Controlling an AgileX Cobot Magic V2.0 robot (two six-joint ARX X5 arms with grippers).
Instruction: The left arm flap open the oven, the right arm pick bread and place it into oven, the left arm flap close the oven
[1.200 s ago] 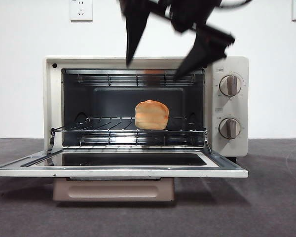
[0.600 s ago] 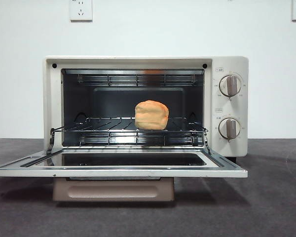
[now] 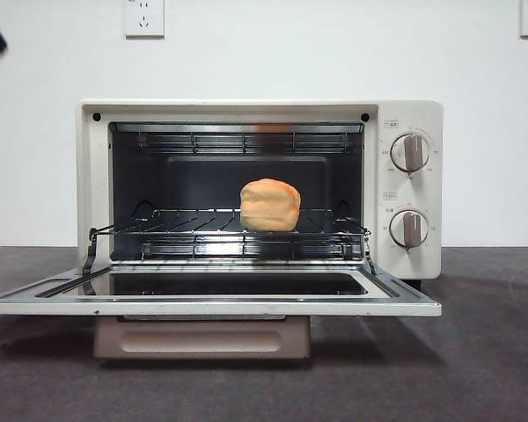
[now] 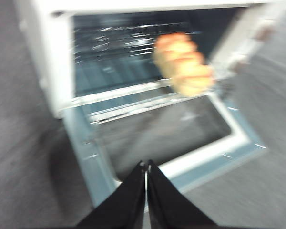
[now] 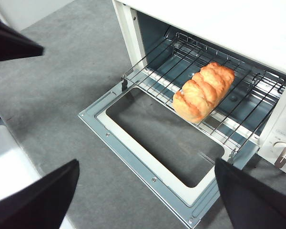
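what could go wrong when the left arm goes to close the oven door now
1. The left gripper is shut, hovering to the left of the lowered door; the handle hangs beneath it, so it may slip off the edge.
2. The wire rack juts out past the opening, so the rising door could jolt it.
3. The bread lies loose and could shift.

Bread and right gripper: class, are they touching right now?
Apart. The right wrist view shows the bread lying alone on the wire rack, while the open right gripper sits well back, clear of the lowered door.
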